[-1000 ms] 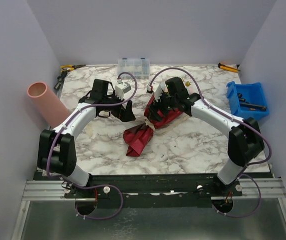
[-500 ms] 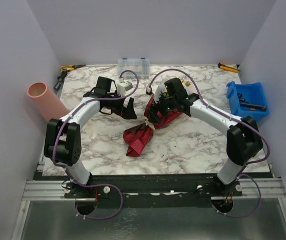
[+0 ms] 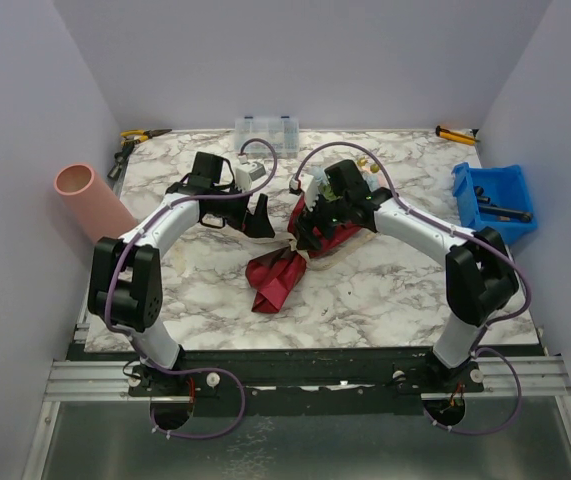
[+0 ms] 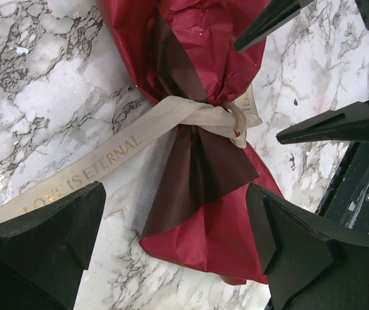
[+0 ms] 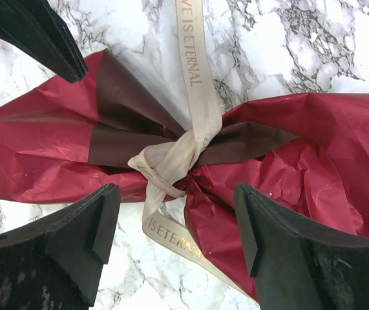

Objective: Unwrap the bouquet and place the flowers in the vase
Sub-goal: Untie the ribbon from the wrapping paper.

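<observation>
Wrapped bouquet [image 3: 275, 280] on marble table [image 3: 385, 290]

Our left arm [image 3: 160, 225] and right arm [image 3: 420, 225] both reach in toward the middle of the frame, wrists bent downward. Our left fingers [image 4: 42, 242] stand spread wide apart; our right fingers [image 5: 300, 252] are parted as well.

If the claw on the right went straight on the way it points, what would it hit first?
Probably the beige ribbon knot tying the bouquet. In the wrist view, the knot lies just ahead, between the open jaws of the right gripper. How far off it is remains unclear.
</observation>
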You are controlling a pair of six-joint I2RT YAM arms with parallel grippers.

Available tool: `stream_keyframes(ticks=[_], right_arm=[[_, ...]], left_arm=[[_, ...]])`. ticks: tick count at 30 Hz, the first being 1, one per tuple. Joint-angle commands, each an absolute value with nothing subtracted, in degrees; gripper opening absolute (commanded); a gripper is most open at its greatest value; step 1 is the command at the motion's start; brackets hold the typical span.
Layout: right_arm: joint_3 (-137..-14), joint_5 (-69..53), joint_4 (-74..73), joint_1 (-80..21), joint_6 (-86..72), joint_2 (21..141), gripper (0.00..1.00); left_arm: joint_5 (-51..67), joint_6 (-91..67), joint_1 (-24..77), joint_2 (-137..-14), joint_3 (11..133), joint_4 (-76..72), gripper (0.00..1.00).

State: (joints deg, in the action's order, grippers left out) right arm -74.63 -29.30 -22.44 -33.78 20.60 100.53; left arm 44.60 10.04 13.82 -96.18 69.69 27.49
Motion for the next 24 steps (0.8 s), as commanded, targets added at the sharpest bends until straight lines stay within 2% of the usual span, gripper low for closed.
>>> stream_keyframes(ticks=[1,5,24], right_arm=[[-75.03,-30.6,-23.2,-33.59,20.83,101.76,0.77],[-76.06,-30.89,-24.07,-33.65,20.92,102.74,0.68],[-79.8,-34.67,-25.24,-34.3,20.83,107.83,0.49]], left_arm=[[47.87,9.01,13.56,-92.25,69.06,24.87,0.96],[49.31,7.51,13.73,-89.57,66.41,21.63,0.91],[49.59,2.3,14.07,-89.24,64.68,15.87,0.9]])
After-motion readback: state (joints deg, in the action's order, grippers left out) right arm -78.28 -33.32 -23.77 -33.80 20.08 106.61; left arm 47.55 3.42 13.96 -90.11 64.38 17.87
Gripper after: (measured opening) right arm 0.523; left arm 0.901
